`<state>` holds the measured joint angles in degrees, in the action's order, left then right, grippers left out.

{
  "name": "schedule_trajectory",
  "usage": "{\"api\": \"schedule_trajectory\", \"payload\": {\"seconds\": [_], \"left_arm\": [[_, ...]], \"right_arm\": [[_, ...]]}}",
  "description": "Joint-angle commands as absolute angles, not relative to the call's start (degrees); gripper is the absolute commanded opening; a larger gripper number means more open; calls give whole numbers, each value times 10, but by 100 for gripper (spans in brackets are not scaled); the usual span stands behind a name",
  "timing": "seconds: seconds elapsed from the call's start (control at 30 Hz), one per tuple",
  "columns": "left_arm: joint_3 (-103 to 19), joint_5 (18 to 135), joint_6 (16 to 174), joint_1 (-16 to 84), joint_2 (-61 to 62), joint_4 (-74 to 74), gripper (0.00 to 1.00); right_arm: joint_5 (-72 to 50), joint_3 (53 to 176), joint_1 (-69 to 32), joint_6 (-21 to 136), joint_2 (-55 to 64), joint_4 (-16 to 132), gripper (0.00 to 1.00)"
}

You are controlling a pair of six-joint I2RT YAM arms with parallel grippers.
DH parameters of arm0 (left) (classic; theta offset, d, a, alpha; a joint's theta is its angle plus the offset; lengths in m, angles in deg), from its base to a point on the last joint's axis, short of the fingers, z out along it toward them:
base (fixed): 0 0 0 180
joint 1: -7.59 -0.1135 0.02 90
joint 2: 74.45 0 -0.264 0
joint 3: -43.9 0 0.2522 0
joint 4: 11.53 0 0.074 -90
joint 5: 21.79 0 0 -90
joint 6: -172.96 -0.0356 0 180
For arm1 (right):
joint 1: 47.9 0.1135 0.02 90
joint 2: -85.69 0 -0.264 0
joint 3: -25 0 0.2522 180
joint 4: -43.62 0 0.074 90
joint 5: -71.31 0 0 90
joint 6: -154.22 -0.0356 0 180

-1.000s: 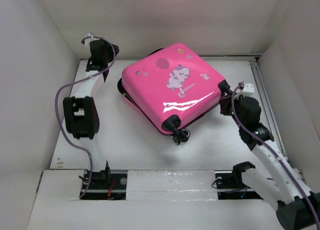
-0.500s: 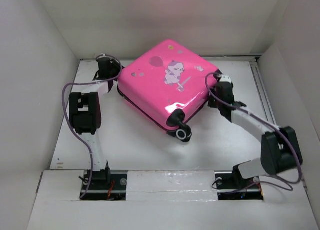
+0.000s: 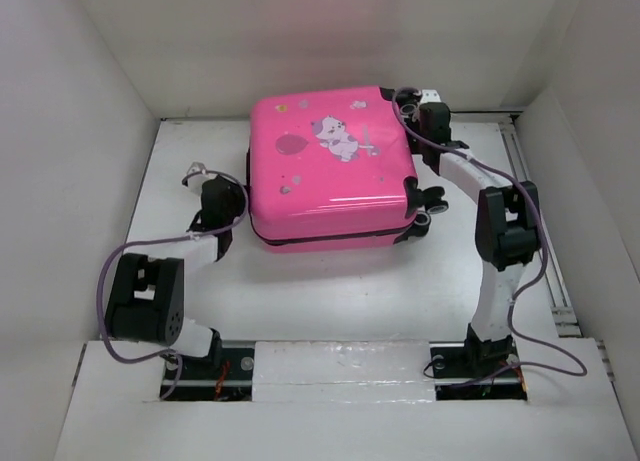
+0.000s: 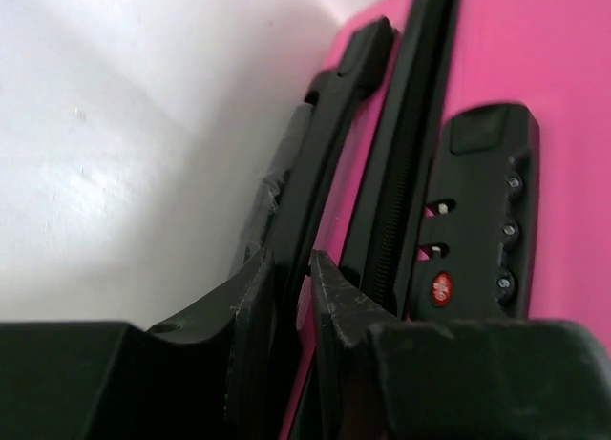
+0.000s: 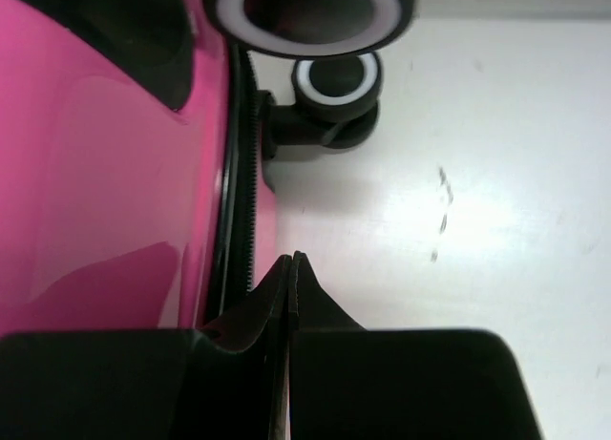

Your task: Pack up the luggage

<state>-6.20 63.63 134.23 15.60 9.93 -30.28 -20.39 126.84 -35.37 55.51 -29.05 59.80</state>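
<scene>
Toward the far edge of the table [image 3: 330, 291], the luggage [image 3: 325, 171] lies flat and zipped, wheels [image 3: 432, 203] facing the right edge. The right hand [image 5: 289, 263] is closed and empty beside the zipper [image 5: 243, 173]. The left hand [image 4: 291, 287] is at the carry handle [image 4: 325, 144], its grip unclear. Repositioning seems the step; next comes a surer hold.

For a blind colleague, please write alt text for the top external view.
A closed pink luggage lies flat on the table, cartoon print upward. The left pincer is at its left side, the right pincer at its far right corner.
</scene>
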Motion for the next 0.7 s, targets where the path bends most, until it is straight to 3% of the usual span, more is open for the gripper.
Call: {"api": "schedule_trajectory", "payload": {"seconds": [0.0,0.27,0.4,0.43,0.5,0.53,0.67], "left_arm": [[-25,748,1330,287,36,-333,17],[39,633,1361,447,-91,-295,15],[39,560,1382,561,-99,-290,15],[32,540,1382,584,-99,-278,15],[6,482,1382,626,-113,-224,17],[0,452,1368,626,-133,-193,19],[-6,389,1321,614,-194,-154,38]], "right_arm": [[-44,1348,-289,557,-304,587,2],[25,1723,-295,638,-457,857,7],[18,1713,-295,638,-432,836,15],[10,1703,-301,638,-412,830,27],[-14,1689,-307,638,-391,830,41],[-21,1680,-324,638,-366,824,56],[-27,1626,-357,615,-307,792,78]]}}
